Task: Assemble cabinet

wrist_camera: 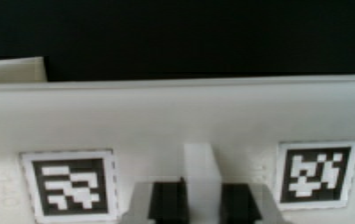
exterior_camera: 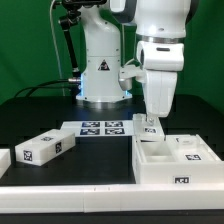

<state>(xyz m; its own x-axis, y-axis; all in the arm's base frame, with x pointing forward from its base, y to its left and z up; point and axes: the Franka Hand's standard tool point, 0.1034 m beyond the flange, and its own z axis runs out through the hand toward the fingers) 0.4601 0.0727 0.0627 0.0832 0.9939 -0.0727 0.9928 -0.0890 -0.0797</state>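
Observation:
The cabinet body (exterior_camera: 172, 168), a white open box with one tagged door panel in its right half, sits on the table at the exterior view's right. My gripper (exterior_camera: 150, 122) points straight down over the body's far left corner. In the wrist view the separate white door panel I hold fills the frame, with a square tag (wrist_camera: 71, 185) on one side and a second tag (wrist_camera: 318, 170) on the other. A narrow white rib (wrist_camera: 200, 165) stands between my two dark fingers (wrist_camera: 163, 205). My gripper (wrist_camera: 202, 206) is shut on that rib.
A loose white tagged block (exterior_camera: 45, 148) lies at the exterior view's left, and another white piece (exterior_camera: 4, 160) shows at the left edge. The marker board (exterior_camera: 103, 127) lies in front of the robot base (exterior_camera: 103, 75). A white rail (exterior_camera: 70, 192) runs along the table's front.

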